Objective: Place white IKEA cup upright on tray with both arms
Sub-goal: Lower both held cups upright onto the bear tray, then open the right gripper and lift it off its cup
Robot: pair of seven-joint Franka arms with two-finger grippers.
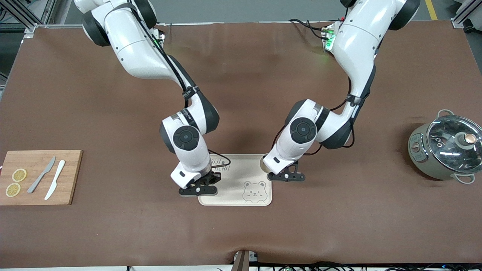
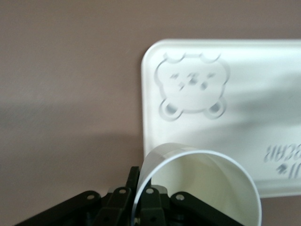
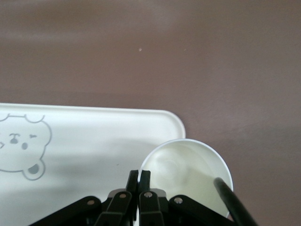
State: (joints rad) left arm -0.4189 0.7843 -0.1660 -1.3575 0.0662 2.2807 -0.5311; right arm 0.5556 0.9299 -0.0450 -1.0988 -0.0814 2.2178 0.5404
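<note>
The cream tray [image 1: 235, 171] with the bear drawing lies mid-table. My left gripper [image 1: 286, 177] is at its corner farthest from the front camera, at the left arm's end. In the left wrist view this gripper [image 2: 141, 176] is shut on the rim of an upright white cup [image 2: 207, 183], which also shows in the front view [image 1: 263, 162], over the edge of the tray [image 2: 263, 75]. My right gripper [image 1: 198, 190] is at the tray's edge at the right arm's end. In the right wrist view it [image 3: 139, 176] is shut on the rim of a white cup [image 3: 188, 169] beside the corner of the tray [image 3: 103, 136].
A bamboo cutting board [image 1: 37, 177] with lemon slices and two knives lies at the right arm's end. A pot with a glass lid [image 1: 444, 150] stands at the left arm's end. A brown mat [image 1: 241, 75] covers the table.
</note>
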